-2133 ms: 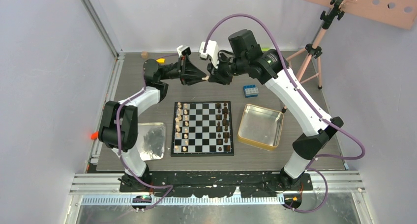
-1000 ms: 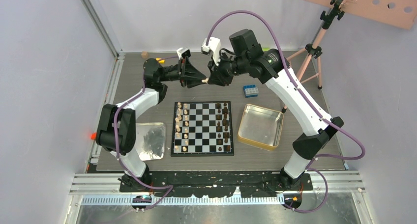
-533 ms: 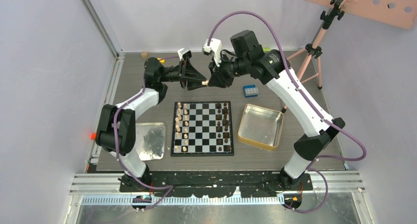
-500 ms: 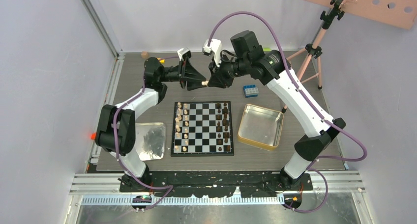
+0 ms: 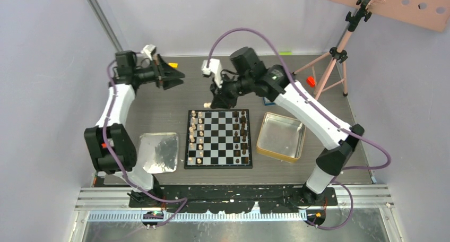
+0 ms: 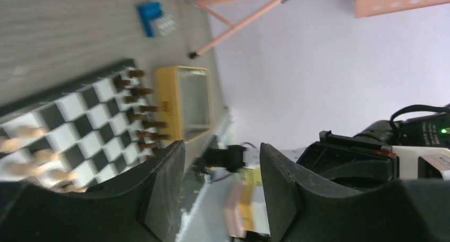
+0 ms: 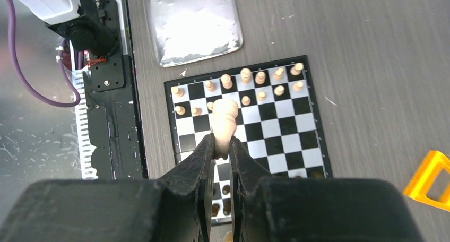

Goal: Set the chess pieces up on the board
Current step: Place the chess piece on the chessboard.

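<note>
Table (image 5: pixel 159 112): dark wood-grain top that carries the board, the two trays and the brick.
Right arm (image 5: pixel 308 109): reaches from its base across the tin toward the far edge of the board.
Left arm (image 5: pixel 114 106): raised over the far left corner of the table, well apart from the board.
Tripod (image 5: pixel 331 61): pink, stands at the far right corner.
Board (image 5: pixel 218 141): lies flat at the middle of the table, between the silver tray and the gold-rimmed tin; its middle squares are bare.
Gold-rimmed tin (image 5: pixel 281 137): just right of the board.
Silver tray (image 5: pixel 158 153): just left of the board.
Right gripper (image 7: pixel 223 146): fingers pressed on the foot of a light piece, which sticks out from the fingertips, tipped well over to the left.
Left gripper (image 6: pixel 220 146): fingers parted, with nothing between them; it points to the right.
Blue brick (image 6: pixel 156 18): on the table beyond the board, near a tripod foot.
Light chess pieces (image 5: pixel 196 136): in the two columns along the board's left edge, with gaps.
Dark chess pieces (image 5: pixel 241 136): in the two columns along the board's right edge.
Held light piece (image 7: pixel 224 120): in the air near the board's far edge, on the light side.
</note>
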Robot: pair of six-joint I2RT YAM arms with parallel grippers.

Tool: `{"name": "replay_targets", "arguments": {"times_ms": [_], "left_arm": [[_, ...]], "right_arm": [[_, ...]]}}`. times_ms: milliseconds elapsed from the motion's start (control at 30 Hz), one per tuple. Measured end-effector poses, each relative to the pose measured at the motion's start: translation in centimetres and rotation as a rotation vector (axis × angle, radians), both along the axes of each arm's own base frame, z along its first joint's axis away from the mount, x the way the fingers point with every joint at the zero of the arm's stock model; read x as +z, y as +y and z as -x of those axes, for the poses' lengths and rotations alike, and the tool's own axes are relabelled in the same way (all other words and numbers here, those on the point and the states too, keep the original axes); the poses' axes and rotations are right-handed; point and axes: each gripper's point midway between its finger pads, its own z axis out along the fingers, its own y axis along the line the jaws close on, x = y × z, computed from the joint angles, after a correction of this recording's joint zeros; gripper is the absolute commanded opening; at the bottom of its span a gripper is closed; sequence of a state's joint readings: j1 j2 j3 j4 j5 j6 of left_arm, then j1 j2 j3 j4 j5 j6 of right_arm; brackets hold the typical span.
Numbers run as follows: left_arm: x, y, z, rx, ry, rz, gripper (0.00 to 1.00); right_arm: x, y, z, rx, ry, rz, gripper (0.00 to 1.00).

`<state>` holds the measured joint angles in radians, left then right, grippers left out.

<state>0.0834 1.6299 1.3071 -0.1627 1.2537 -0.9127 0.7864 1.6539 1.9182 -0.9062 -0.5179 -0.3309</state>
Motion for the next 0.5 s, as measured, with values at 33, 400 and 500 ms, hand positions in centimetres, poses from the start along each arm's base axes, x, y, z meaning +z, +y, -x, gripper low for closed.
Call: {"name": "replay_targets", "arguments": {"times_ms": [33,400,500], "left_arm": [[0.3,1.3,-0.1,0.031,-0.036,-0.042,0.57],[-4.3,11.8,4.4,0.213,-0.122,-0.574,0.77],[-6.2,13.9,6.0,0.217,-0.114,-0.713,0.84]], "right_arm": [[-0.8,0.7,0.3,0.014,0.007,0.016,0.00],[-13.8,8.7,2.2,0.123,0.074,0.336,0.01],[-15.7,10.4,2.5,0.148,0.057,0.402,0.00]]}}
